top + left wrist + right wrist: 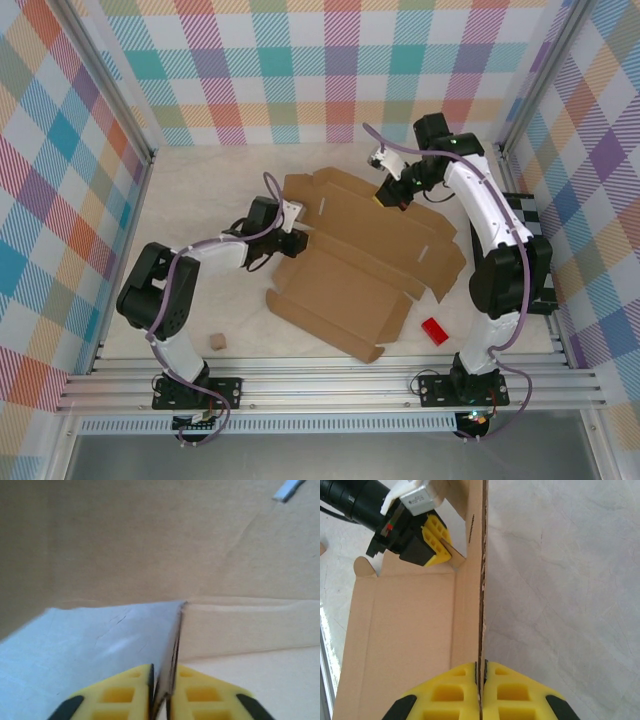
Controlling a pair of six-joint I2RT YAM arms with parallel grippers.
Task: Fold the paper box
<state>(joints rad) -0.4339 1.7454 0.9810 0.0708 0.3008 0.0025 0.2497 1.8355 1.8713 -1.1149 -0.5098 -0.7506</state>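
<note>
Table (200, 190): pale mottled surface, walled in by checked panels, taking up the middle of the top view.

Paper box (360, 260): brown cardboard sheet, mostly unfolded, lying at centre frame and skewed from upper left to lower right. Its flaps and tabs spread toward the lower centre and right. In the right wrist view the paper box (405, 630) filled the left half of the frame, with one panel standing on edge and running straight up the middle.

Left arm (180, 270): reached from lower left toward the sheet's left edge. Right arm (490, 220): curved up the right side and bent back toward the sheet's upper edge.

Left gripper (300, 235): at the sheet's left side. In its own view the left gripper (164, 674) had both yellow fingers pressed together on a thin upright edge of the paper box (150, 540). That view was blurred, so which flap it was could not be told. From the right wrist, the left gripper (442, 542) sat at upper left, pinching a small flap.

Right gripper (385, 198): at the sheet's upper edge. Seen close, the right gripper (481, 669) was clamped on the standing panel's edge, the fingers meeting with only the board between them.

Red block (434, 331): on the table at lower right, just beside the sheet's lower right flap.

Tan cube (217, 341): at lower left, well apart from the sheet.
</note>
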